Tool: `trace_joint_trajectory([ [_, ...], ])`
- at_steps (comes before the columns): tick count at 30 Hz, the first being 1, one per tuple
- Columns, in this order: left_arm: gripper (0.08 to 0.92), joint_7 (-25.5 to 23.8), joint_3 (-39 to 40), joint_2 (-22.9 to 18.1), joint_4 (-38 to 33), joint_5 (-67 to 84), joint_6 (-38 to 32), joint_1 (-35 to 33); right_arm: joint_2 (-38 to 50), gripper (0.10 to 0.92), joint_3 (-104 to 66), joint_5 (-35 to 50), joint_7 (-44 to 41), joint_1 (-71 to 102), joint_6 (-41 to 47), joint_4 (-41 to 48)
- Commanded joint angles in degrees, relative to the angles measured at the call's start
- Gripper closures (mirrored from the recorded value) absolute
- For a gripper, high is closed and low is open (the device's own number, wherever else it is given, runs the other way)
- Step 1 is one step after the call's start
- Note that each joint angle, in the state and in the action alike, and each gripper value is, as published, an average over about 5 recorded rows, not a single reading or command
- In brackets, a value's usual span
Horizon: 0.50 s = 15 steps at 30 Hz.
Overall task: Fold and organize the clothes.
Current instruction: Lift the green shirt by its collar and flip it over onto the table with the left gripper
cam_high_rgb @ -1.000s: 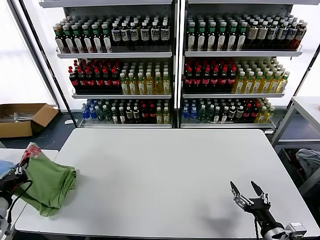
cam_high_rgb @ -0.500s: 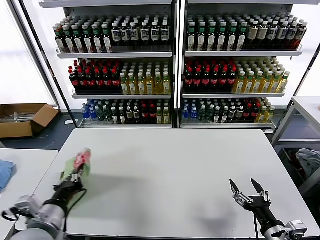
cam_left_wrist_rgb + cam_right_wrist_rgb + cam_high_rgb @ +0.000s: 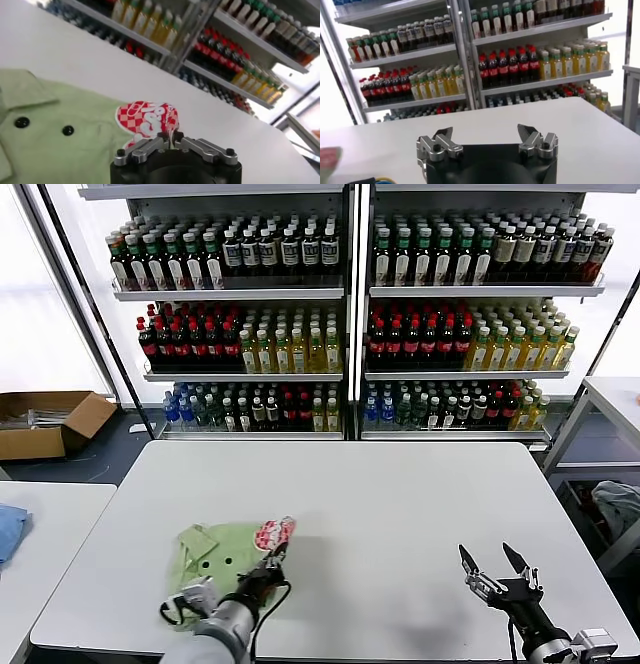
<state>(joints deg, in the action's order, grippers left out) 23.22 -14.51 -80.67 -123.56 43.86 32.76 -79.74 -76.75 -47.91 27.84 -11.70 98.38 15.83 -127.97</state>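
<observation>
White rectangular table (image 3: 400, 514) before shelves of bottles (image 3: 340, 324). Near its front edge, toward the left corner, the left gripper (image 3: 272, 562), jaws pinched narrow, holds a fold of the light green short-sleeved polo shirt (image 3: 222, 552) by its red-and-white checkered graphic. Right gripper (image 3: 493, 565), jaws spread wide, hovers near the front right corner.

A white desk (image 3: 400, 504) stands before two shelves (image 3: 350, 294) packed with bottles (image 3: 430, 334). Left of the desk, a cardboard box (image 3: 45, 422) lies on dark floor (image 3: 110, 459).
</observation>
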Motion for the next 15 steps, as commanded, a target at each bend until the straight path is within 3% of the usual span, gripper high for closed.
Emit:
trace_joint_trajectory([
  [1, 0.863, -0.25, 8.96, -4.40, 10.12, -1.56, -1.10, 7.42, 1.04, 0.203, 4.60, -1.40, 1.11, -1.14, 2.41, -1.06],
  [6, 0.763, -4.84, 8.39, -1.82, 5.74, -4.18, -1.73, 4.55, 3.96, 0.203, 9.73, -1.51, 3.56, -3.62, 5.96, -0.29],
  [15, 0.503, -6.13, -1.32, 2.64, -8.80, -1.64, -0.91, -1.05, 7.23, 0.203, 24.81, 3.73, 7.18, -12.38, 11.12, 5.34],
])
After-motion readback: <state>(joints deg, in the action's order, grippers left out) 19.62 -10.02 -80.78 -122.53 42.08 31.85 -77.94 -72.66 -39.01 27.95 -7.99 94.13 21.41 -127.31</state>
